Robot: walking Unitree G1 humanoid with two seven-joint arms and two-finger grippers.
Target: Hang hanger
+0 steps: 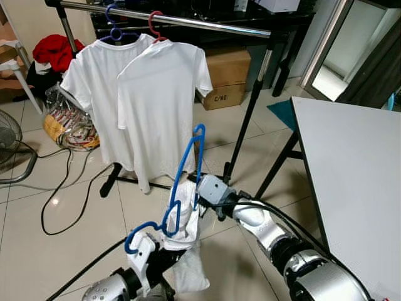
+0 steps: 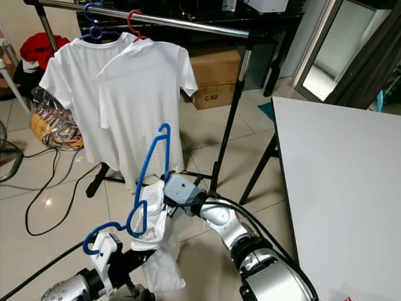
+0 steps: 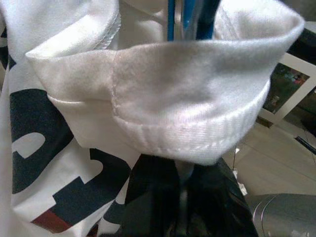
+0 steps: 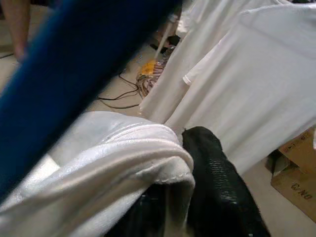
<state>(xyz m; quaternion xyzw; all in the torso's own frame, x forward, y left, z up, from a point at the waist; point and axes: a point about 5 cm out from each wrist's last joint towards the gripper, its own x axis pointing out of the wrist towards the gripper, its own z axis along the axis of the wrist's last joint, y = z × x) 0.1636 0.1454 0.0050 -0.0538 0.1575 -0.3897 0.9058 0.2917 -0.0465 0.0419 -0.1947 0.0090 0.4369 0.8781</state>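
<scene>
While both arms are reaching forward low in the left eye view, a blue hanger is standing tilted between them, its hook curling down just above the left gripper and its far corner pointing up toward the rail. A white shirt is bunching over the hanger's lower part and drooping below both sets of jaws. The left jaws are sitting under the cloth, so I cannot tell whether they are closed. The right gripper is pressing into the shirt beside the hanger's bar, jaws hidden by fabric. Well beyond the jaws, two white T-shirts are hanging on the rail from a blue and a red hanger. A cardboard box is sitting on the floor behind the rack, and a white bench is standing off to the right arm's side.

In the right eye view, the same scene is appearing, with the hanger rising from the cloth between the arms.

In the left wrist view, a folded shirt hem with dark printed lettering is draping right over the black fingers, with blue hanger bars just past it.

In the right wrist view, a black finger is lying against white cloth, with a blurred blue bar crossing close by; how the jaws stand cannot be told.
</scene>
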